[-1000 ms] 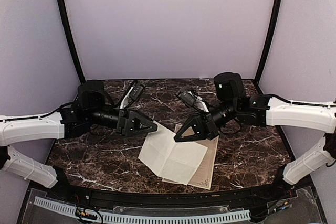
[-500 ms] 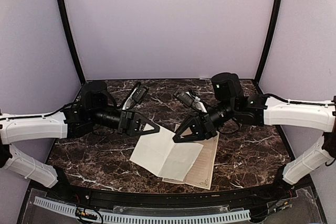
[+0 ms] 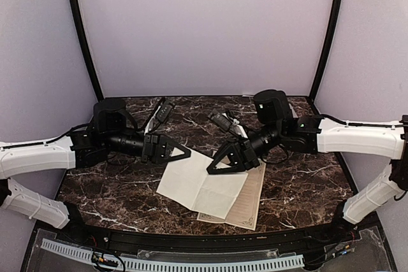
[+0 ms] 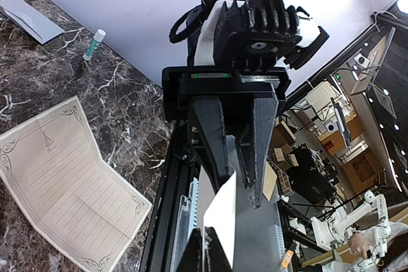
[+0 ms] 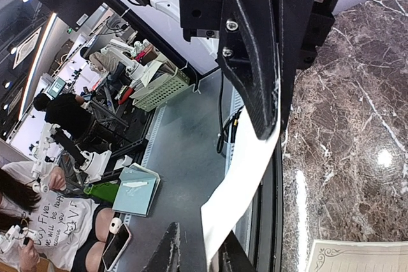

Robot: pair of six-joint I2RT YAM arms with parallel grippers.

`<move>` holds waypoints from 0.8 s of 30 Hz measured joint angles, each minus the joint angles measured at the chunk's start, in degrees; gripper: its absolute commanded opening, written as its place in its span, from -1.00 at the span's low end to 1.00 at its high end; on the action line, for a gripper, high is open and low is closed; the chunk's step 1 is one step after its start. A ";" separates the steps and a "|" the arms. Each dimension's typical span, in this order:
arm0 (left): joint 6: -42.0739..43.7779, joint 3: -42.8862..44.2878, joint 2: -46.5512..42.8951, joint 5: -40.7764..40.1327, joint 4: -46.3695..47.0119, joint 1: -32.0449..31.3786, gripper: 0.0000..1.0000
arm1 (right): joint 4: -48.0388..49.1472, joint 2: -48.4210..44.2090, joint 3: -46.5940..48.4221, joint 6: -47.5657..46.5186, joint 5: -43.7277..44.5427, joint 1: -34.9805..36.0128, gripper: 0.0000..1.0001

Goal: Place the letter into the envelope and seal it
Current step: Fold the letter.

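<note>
**A:** Top view, hard bits?
**B:** Tough to read the tips. Gripping far corner of letter [image 3: 201, 186] w/ left gripper [image 3: 187, 155], clamped tight. Poised at letter's far edge w/ right gripper [image 3: 211, 171]; contact unclear from up here. Folded, plain side up, overlapping bordered sheet [image 3: 253, 200] & hiding most of it. Back of table [image 3: 306, 179] partly masked by arms.

**A:** Left wrist?
**B:** Looking straight at right gripper over a raised white edge of letter: slightly parted, released. Own fingers [image 4: 199, 256] cut off at bottom, just a dark shape. Envelope [image 4: 29, 17] flat at far corner, partly out of frame, well apart from letter. Small green-white tube [image 4: 95, 43] near it. Bordered sheet creased, flat on marble.

**A:** Right wrist?
**B:** Opposite angle: left gripper pressed shut on letter's edge. Own tips apart at bottom w/ paper end btwn them; touching or not, can't tell. Only a corner of bordered sheet visible, bottom right.

**A:** Surface, room?
**B:** Glossy dark-brown marble w/ white veins, lamp glare. Lavender walls [image 3: 204, 30], black curved poles [image 3: 81, 36]. Past table edge: cluttered benches, green crate [image 5: 159, 87], person in white tee [image 5: 35, 227].
</note>
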 measured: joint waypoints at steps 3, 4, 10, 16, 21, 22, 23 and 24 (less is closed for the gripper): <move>1.40 0.00 -1.42 -1.73 -2.27 0.13 -1.00 | -1.05 -0.37 -0.13 -0.35 0.79 0.02 -0.63; 1.70 0.00 -1.81 -2.01 -2.78 0.17 -1.00 | -1.38 -0.57 -0.28 -0.42 0.94 0.02 -0.63; 3.78 0.39 -2.91 -3.67 -6.49 0.57 -1.00 | -2.75 -1.66 -1.16 -0.63 1.64 0.02 -0.68; 5.77 1.84 -3.02 -5.09 -10.62 0.96 -1.00 | -3.96 -2.08 -1.40 -1.07 2.54 0.02 -0.86; 6.62 1.97 -3.56 -5.66 -12.52 1.14 -1.00 | -5.09 -2.34 -1.66 -1.38 2.86 0.02 -1.00; 6.73 1.97 -3.61 -5.66 -12.72 1.14 -1.00 | -5.18 -2.47 -1.86 -1.44 2.99 0.02 -1.00; 6.80 1.97 -3.63 -5.66 -12.90 1.14 -1.00 | -5.18 -2.60 -2.05 -1.44 3.08 0.02 -1.00; 6.84 1.99 -3.63 -5.64 -13.03 1.14 -1.00 | -5.18 -2.78 -2.32 -1.44 3.37 0.02 -1.00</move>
